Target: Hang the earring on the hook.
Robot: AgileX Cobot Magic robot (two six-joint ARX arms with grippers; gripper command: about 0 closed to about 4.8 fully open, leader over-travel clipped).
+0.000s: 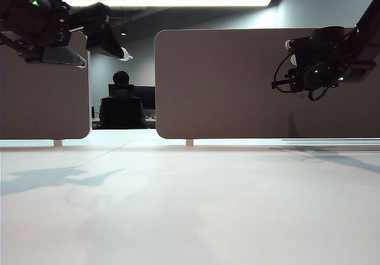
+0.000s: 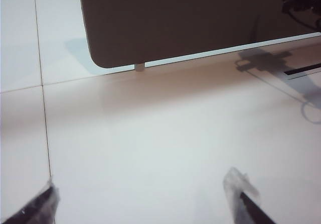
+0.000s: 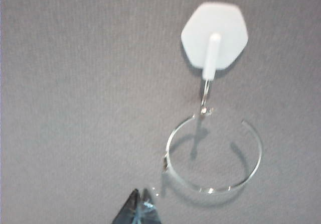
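In the right wrist view the hook (image 3: 214, 33) is a pale hexagonal pad on the brown panel (image 3: 75, 83), with a short peg and a thin metal prong (image 3: 205, 96) below it. The earring (image 3: 213, 188), a thin silver wire hoop, hangs just under the prong, its top touching the prong's end. My right gripper (image 3: 143, 204) is shut, and its tips are just below the hoop's lower left side, not holding the wire. In the exterior view the right gripper (image 1: 303, 69) faces the panel (image 1: 237, 81). My left gripper (image 2: 143, 199) is open and empty, high above the table at the far left (image 1: 104, 54).
A second panel (image 1: 41, 92) stands at the left, with a gap between the two panels. A person sits in a chair (image 1: 121, 104) behind that gap. The white table (image 1: 178, 205) stretches in front of the panels. A cable slot (image 2: 301, 71) lies in the table near the panel's foot.
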